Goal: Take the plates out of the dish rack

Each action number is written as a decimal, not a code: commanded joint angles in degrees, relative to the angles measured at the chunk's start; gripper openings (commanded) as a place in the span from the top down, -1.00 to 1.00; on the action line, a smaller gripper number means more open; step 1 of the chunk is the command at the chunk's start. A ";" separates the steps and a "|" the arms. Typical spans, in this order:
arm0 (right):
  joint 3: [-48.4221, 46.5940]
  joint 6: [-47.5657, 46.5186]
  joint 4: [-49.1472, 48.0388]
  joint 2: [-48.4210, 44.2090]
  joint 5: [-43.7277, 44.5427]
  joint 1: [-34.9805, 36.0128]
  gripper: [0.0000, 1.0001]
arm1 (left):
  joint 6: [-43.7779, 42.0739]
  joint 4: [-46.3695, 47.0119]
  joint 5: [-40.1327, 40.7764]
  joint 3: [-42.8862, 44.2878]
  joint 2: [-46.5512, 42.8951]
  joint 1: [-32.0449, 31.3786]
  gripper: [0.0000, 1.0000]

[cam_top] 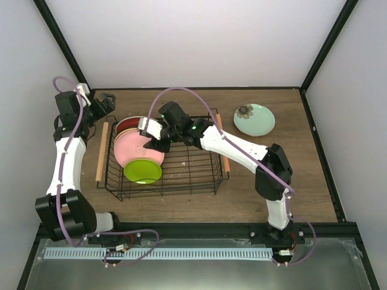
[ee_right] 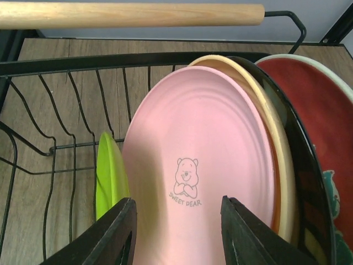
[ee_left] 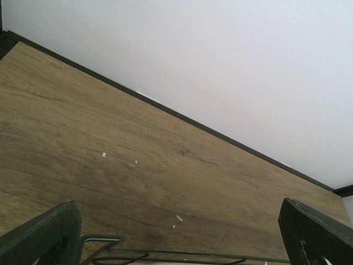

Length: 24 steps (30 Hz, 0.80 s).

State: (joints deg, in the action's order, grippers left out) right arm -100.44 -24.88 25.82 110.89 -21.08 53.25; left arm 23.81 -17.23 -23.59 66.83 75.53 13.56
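The black wire dish rack (cam_top: pixel 181 172) stands left of the table's middle, with wooden handles at both ends. Standing in its left part are a red plate (cam_top: pixel 128 124), a pink plate (cam_top: pixel 134 148) and a small lime green plate (cam_top: pixel 143 172). The mint plate (cam_top: pixel 254 119) lies flat on the table at the far right. My right gripper (cam_top: pixel 151 140) is open over the pink plate. In the right wrist view its fingers (ee_right: pixel 120 234) straddle the pink plate (ee_right: pixel 198 154), with the lime plate (ee_right: pixel 108 176) left and a cream-rimmed plate (ee_right: pixel 263 110), a dark-rimmed plate (ee_right: pixel 300 154) and the red plate (ee_right: pixel 320 110) right. My left gripper (cam_top: pixel 109 103) is open and empty beyond the rack's far left corner.
The rack's left handle (cam_top: pixel 101 152) and right handle (cam_top: pixel 222 142) run front to back. One handle (ee_right: pixel 132 15) crosses the top of the right wrist view. The left wrist view shows bare wooden table (ee_left: pixel 165 165), the white back wall and the rack's rim wire (ee_left: pixel 165 255).
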 commanded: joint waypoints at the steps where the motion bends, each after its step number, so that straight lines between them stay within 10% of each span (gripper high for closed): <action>1: -2.61 -3.10 1.83 0.12 -0.34 0.62 0.12 | -0.23 1.96 -0.39 -0.74 -0.52 -0.21 -1.00; 24: -3.77 -3.68 3.90 7.71 -1.15 3.13 0.09 | -0.32 2.30 -1.10 -1.02 -0.20 -0.24 -1.00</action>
State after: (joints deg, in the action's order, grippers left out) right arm -101.65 -28.27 29.65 117.60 -22.33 55.61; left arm 23.81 -15.94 -23.70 66.46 75.53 13.45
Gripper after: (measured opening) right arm 0.458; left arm 0.998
